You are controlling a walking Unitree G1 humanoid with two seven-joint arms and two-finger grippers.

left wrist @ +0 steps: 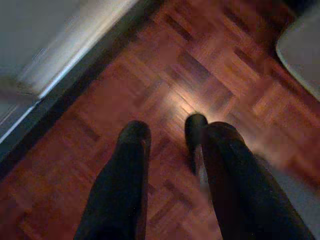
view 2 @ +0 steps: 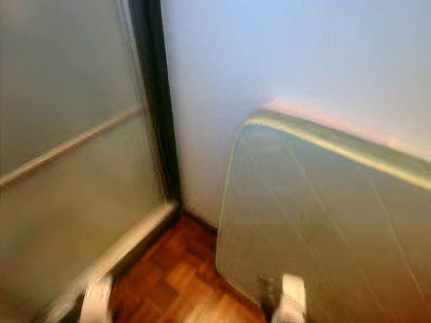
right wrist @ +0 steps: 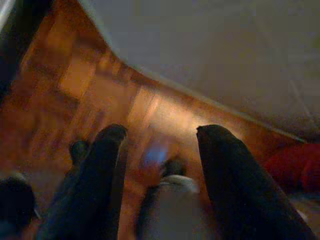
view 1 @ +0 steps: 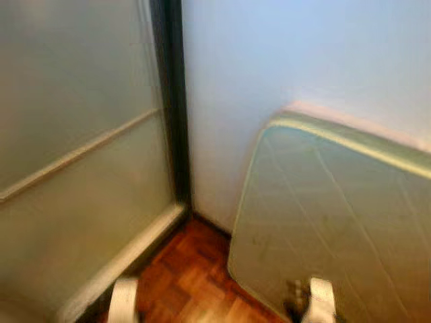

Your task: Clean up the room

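Observation:
The head views are blurred and face a room corner. My two arms hang low at the bottom edge, the left arm (view 1: 123, 301) over the floor and the right arm (view 1: 322, 299) in front of a mattress. In the left wrist view my left gripper (left wrist: 177, 132) is open above bare parquet, nothing between its fingers. My right gripper (right wrist: 162, 132) is open too, hanging over the floor beside the mattress edge (right wrist: 210, 55). A red thing (right wrist: 295, 165) lies low by the mattress; I cannot tell what it is.
A frosted glass sliding door (view 1: 74, 148) with a dark frame (view 1: 172, 101) stands on the left, its pale sill (view 1: 128, 259) along the floor. A white wall (view 1: 269, 60) lies ahead. The pale green quilted mattress (view 1: 337, 215) takes up the right. A narrow strip of parquet (view 1: 192, 276) runs between them.

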